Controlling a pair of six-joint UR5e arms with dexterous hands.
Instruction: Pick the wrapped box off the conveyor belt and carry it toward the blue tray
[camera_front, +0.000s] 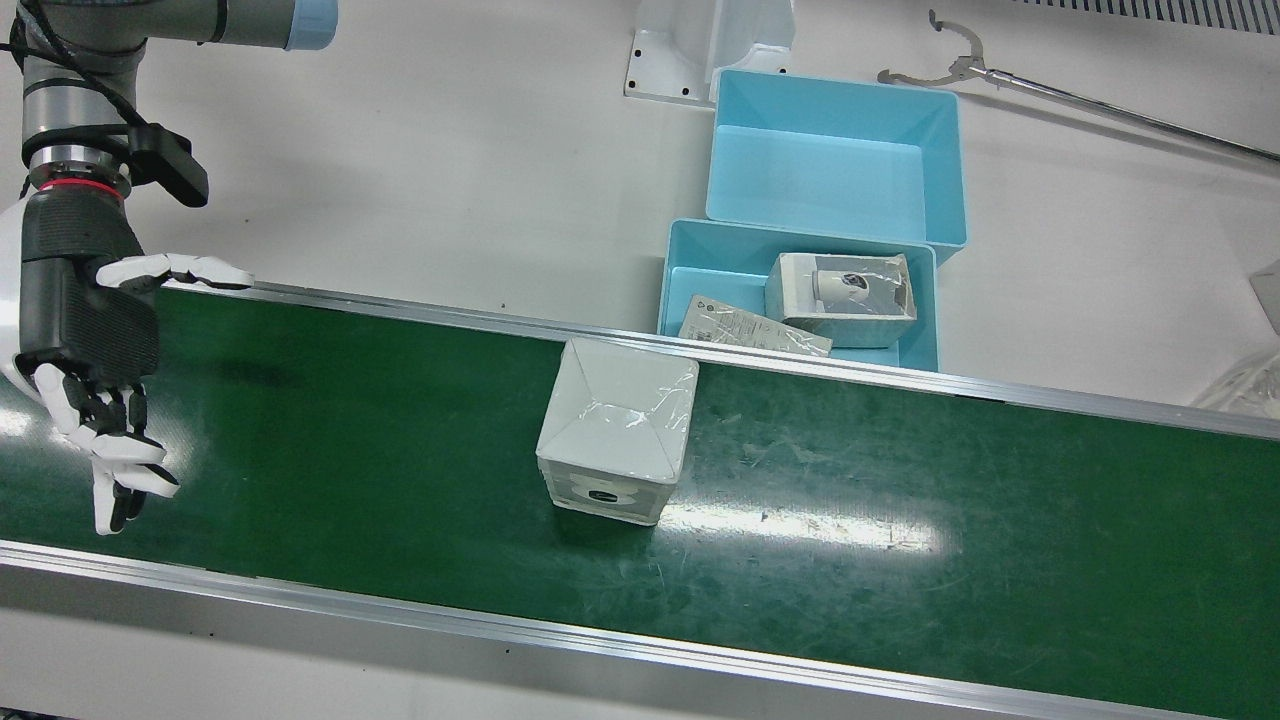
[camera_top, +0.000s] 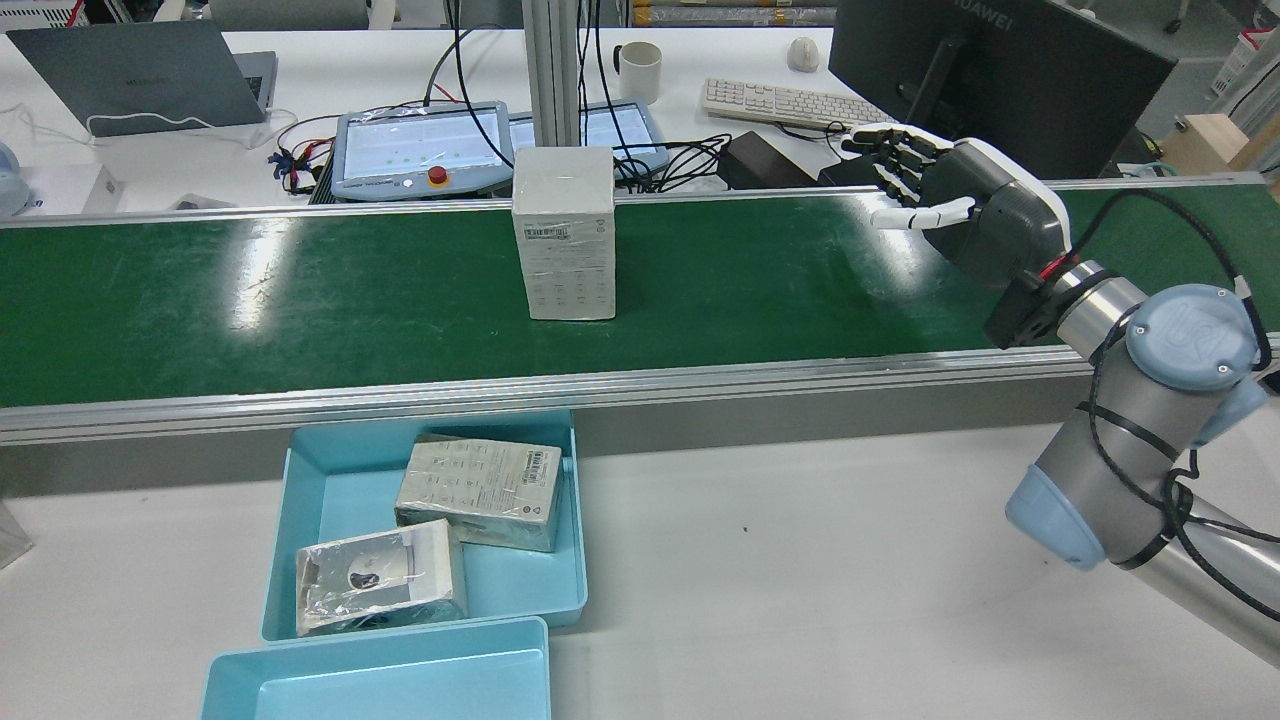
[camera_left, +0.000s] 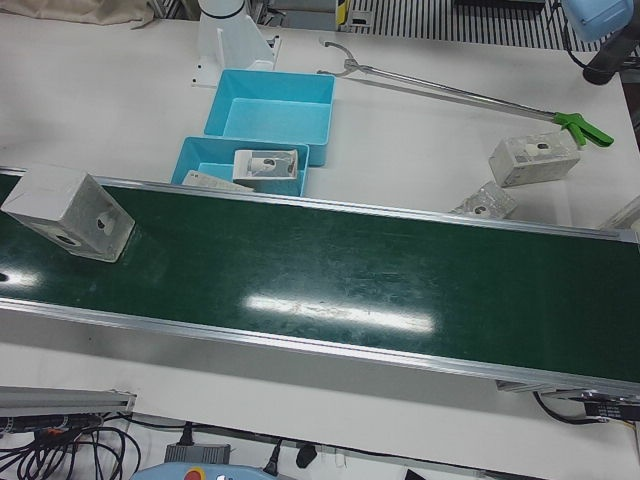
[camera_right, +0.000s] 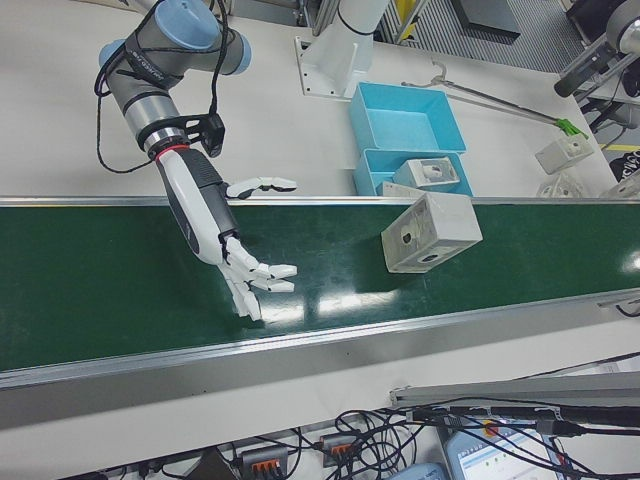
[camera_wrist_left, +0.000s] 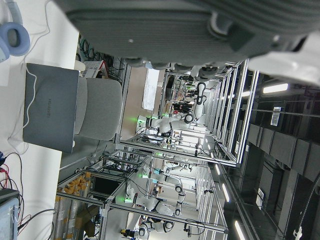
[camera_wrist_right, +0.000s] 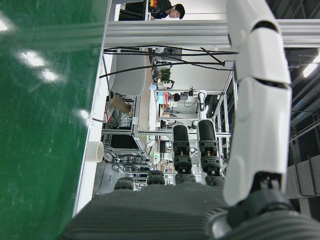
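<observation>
My right hand (camera_front: 95, 380) hangs over the conveyor belt (camera_front: 900, 520) with its fingers spread apart and nothing in them; in the front view it sits at the far 9 o'clock end of the belt, and the wrapped box (camera_front: 615, 430) stands mid-belt, well apart from it, at 3 o'clock from my palm; the rear view mirrors this, the hand (camera_top: 960, 205) to the right and the box (camera_top: 564, 232) at its 9 o'clock. The box stands upright on the green surface, taller than it is wide in the rear view, so I judge its long axis to be vertical; one flat side faces back along the belt toward my open fingers.

My left hand does not appear over the table in any fixed view; its own camera looks out at the room and shows only the underside of the hand (camera_wrist_left: 200, 30), so I cannot tell how its fingers stand; the right hand is plainly the one placed for this pick.

The blue tray (camera_front: 690, 270) lies just off the belt's far rail, at 2 o'clock from the box in the front view, already holding two wrapped packages; a second, empty tray (camera_front: 835, 160) sits just beyond it.
</observation>
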